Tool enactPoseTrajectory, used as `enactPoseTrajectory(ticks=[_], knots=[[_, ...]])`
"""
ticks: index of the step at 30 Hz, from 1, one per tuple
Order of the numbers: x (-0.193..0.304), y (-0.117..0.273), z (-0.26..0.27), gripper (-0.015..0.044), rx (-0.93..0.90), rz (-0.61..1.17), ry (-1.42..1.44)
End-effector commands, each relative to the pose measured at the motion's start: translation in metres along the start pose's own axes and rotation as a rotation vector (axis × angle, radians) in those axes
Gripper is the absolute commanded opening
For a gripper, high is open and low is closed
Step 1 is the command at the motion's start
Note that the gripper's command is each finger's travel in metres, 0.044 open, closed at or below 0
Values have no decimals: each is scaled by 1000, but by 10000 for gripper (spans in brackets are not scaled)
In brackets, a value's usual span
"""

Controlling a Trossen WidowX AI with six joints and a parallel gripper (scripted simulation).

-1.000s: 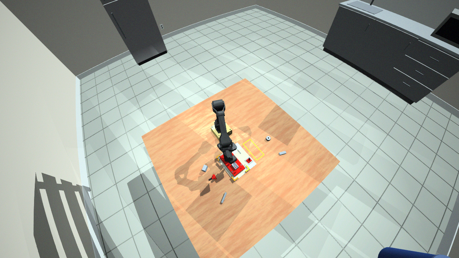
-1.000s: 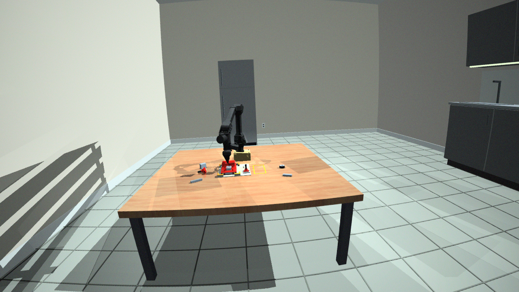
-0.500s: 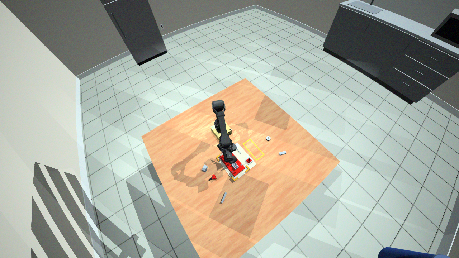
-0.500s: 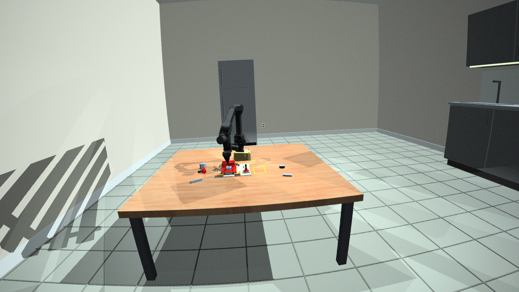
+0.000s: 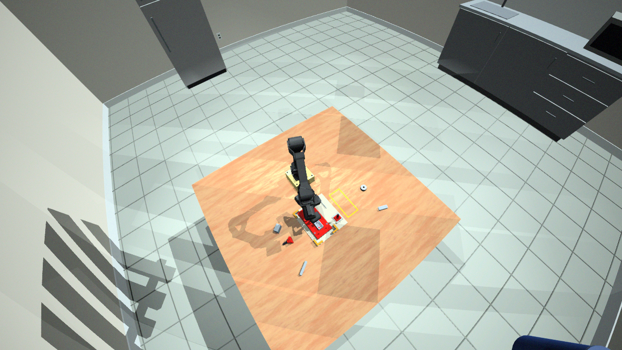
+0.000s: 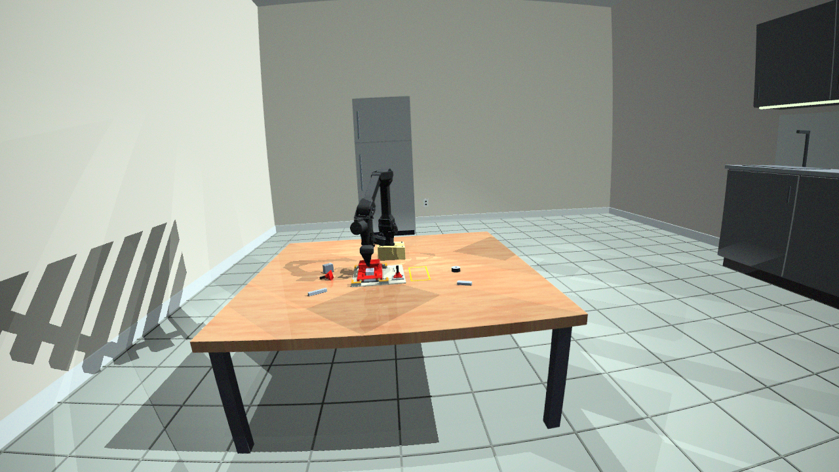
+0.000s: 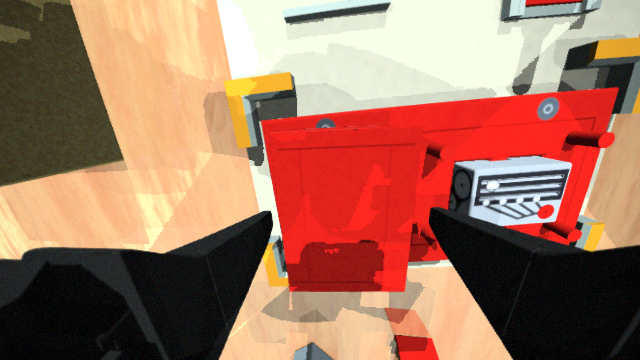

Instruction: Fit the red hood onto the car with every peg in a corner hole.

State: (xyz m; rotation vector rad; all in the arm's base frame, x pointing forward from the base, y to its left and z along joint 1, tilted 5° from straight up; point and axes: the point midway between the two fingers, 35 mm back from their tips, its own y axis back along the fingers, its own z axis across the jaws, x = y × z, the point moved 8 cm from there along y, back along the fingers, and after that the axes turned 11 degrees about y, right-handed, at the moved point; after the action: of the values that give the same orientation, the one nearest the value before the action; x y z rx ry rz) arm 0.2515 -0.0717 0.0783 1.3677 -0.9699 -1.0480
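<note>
The red chassis (image 7: 500,125) (image 6: 370,278) sits in the jig with yellow corner stops (image 7: 262,82). The silver engine block (image 7: 522,192) (image 5: 318,224) stands on its deck, with red pegs (image 7: 590,139) around it uncovered. In the wrist view, a flat-roofed red shell, apparently the hood (image 7: 345,180), rests over the left part of the deck beside the engine, its lower edge overhanging the deck. My gripper (image 7: 348,216) (image 6: 367,261) is open and empty above it, one fingertip near each side. The right fingertip is close to the left pegs. The hood's corner holes cannot be made out.
A red and black part (image 5: 288,240), a grey block (image 5: 277,228) and a grey bar (image 5: 302,268) lie beside the jig. Opposite are a yellow outline (image 5: 352,213), a wheel (image 5: 363,187) and another grey piece (image 5: 382,207). Another red part (image 5: 337,217) stands on the white jig board.
</note>
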Motion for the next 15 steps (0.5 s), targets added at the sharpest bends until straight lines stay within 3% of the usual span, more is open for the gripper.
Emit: enactPoseTrajectory(ticks=[1,15], knots=[[0,-6,1,440,-12,-5,-4],[0,-11,1,440,-12,-5,-4]])
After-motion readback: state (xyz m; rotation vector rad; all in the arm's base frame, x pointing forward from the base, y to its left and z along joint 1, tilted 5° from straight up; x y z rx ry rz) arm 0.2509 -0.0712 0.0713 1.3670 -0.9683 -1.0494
